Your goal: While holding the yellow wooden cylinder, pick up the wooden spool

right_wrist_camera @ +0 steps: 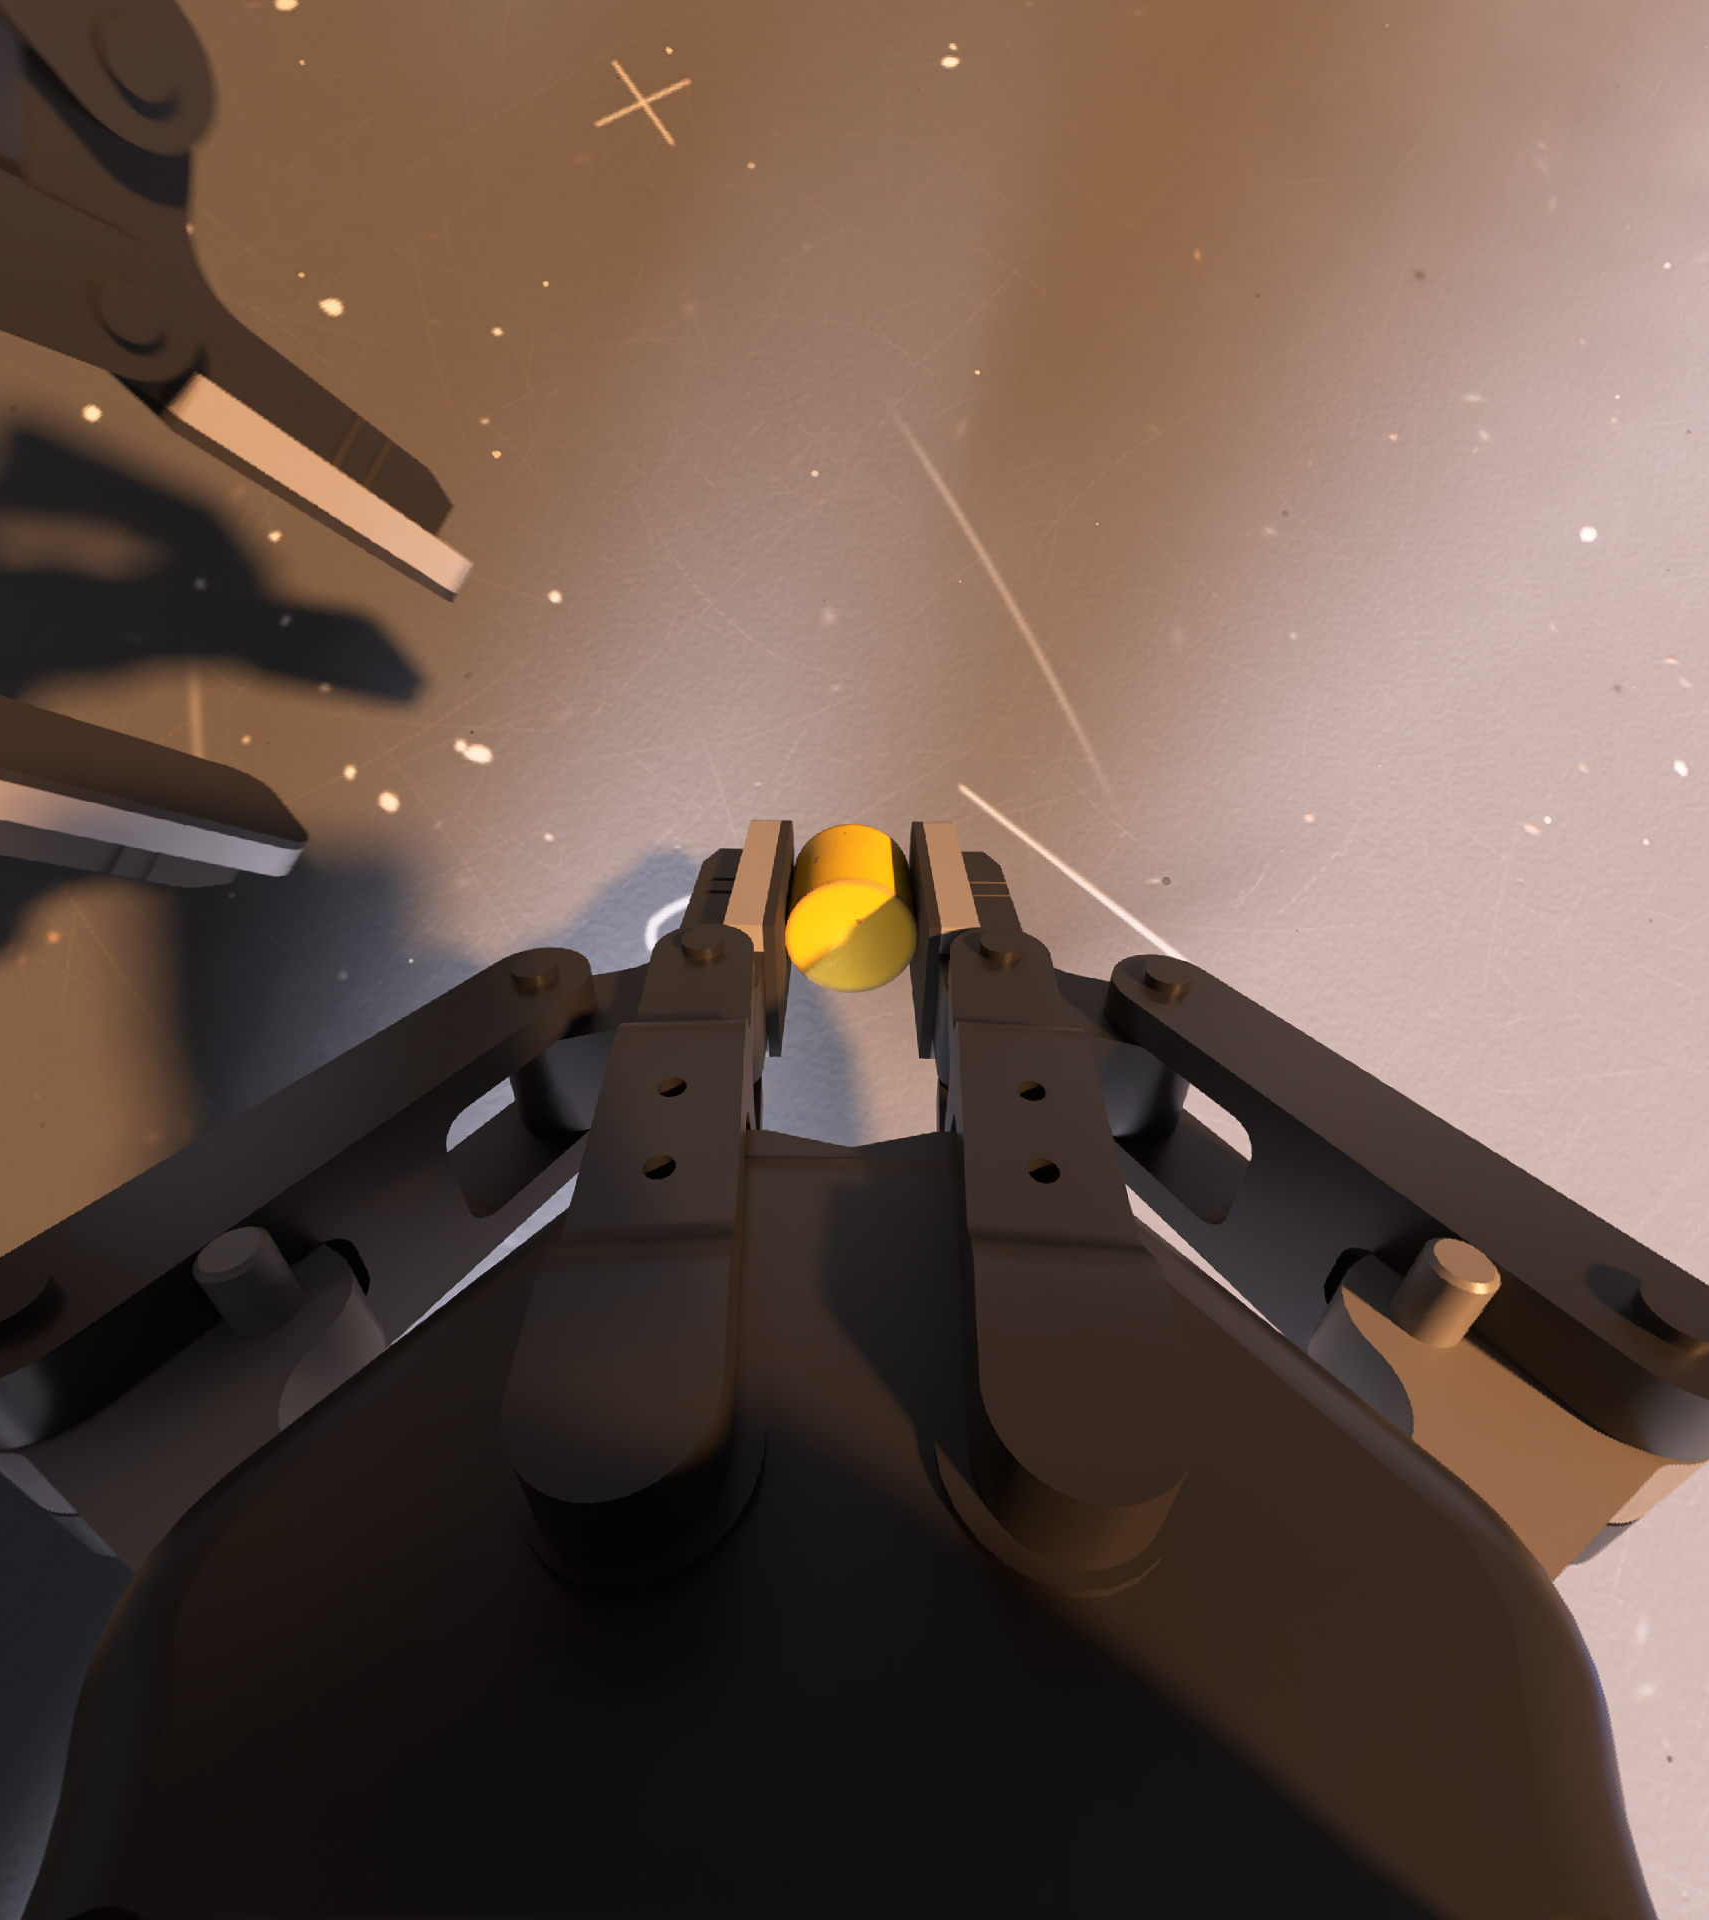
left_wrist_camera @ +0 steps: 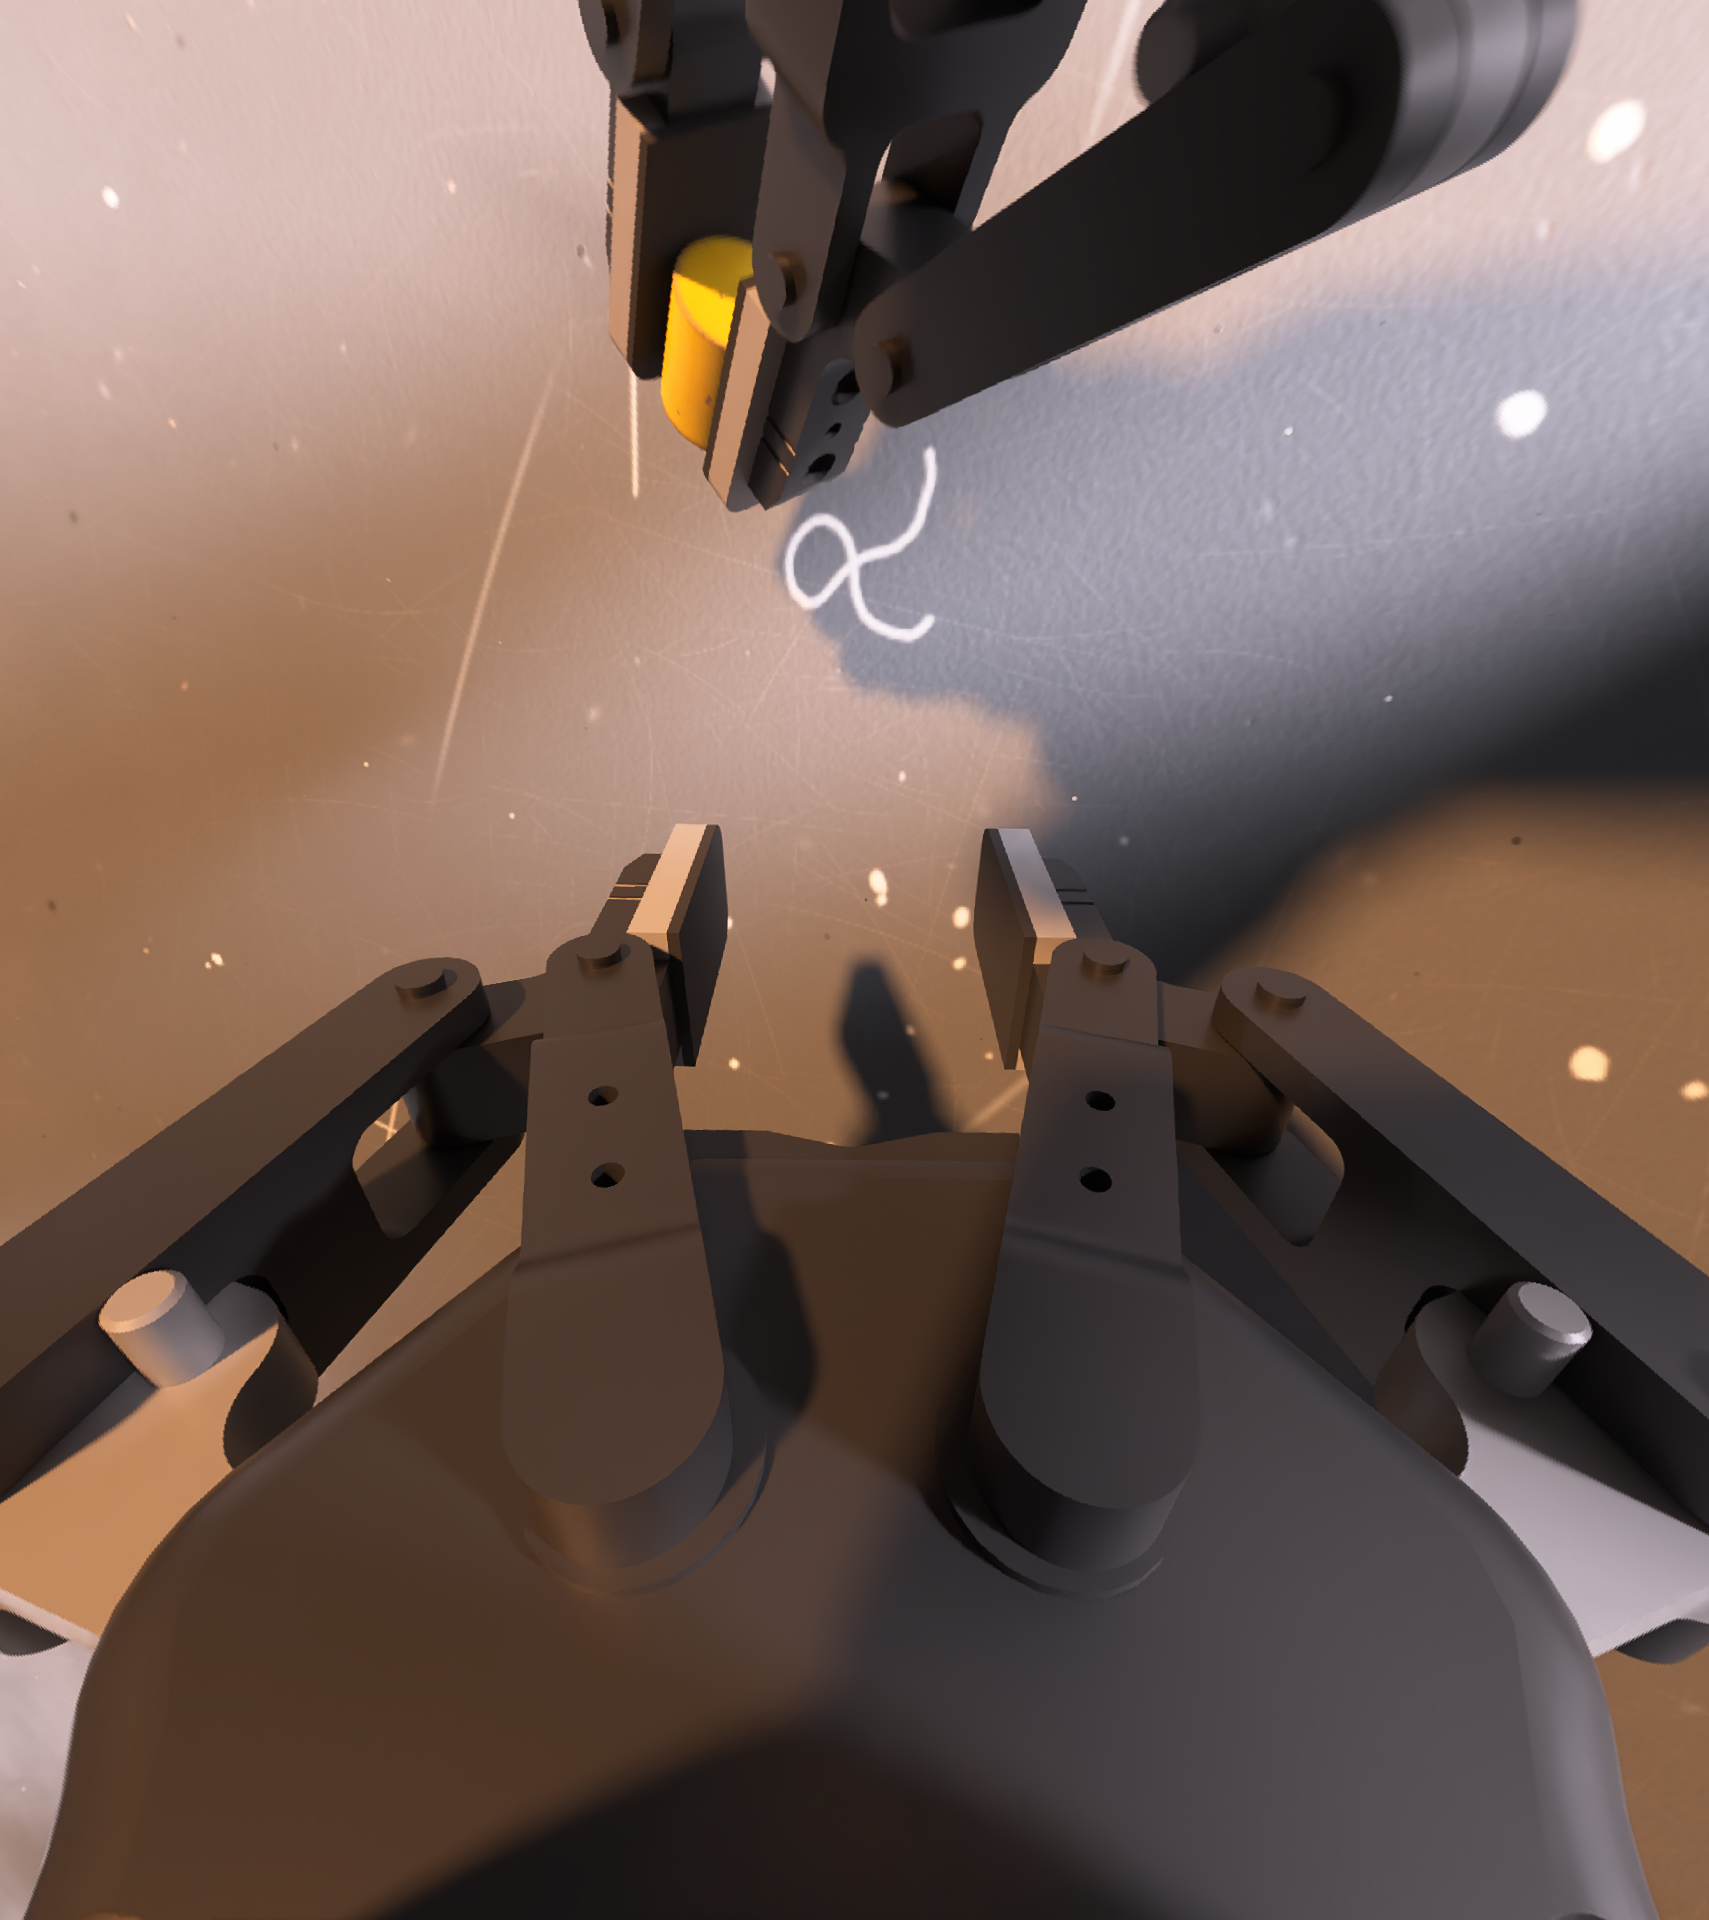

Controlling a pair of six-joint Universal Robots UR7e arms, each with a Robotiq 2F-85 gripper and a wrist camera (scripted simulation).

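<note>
My right gripper (right_wrist_camera: 850, 842) is shut on the yellow wooden cylinder (right_wrist_camera: 848, 920), held between its pads above the scratched tabletop. The cylinder (left_wrist_camera: 702, 343) and the right gripper (left_wrist_camera: 689, 426) also show at the top of the left wrist view. My left gripper (left_wrist_camera: 850, 847) is open and empty, its pads apart over bare table, a short way from the right gripper. In the right wrist view the left gripper (right_wrist_camera: 377, 707) shows at the left edge, jaws apart. No wooden spool shows in either view.
The tabletop (left_wrist_camera: 258, 623) is a scratched, speckled brown-grey surface with a white scribble mark (left_wrist_camera: 860, 561) and a scratched cross (right_wrist_camera: 642, 101). Dark arm shadows (right_wrist_camera: 154, 592) lie across it.
</note>
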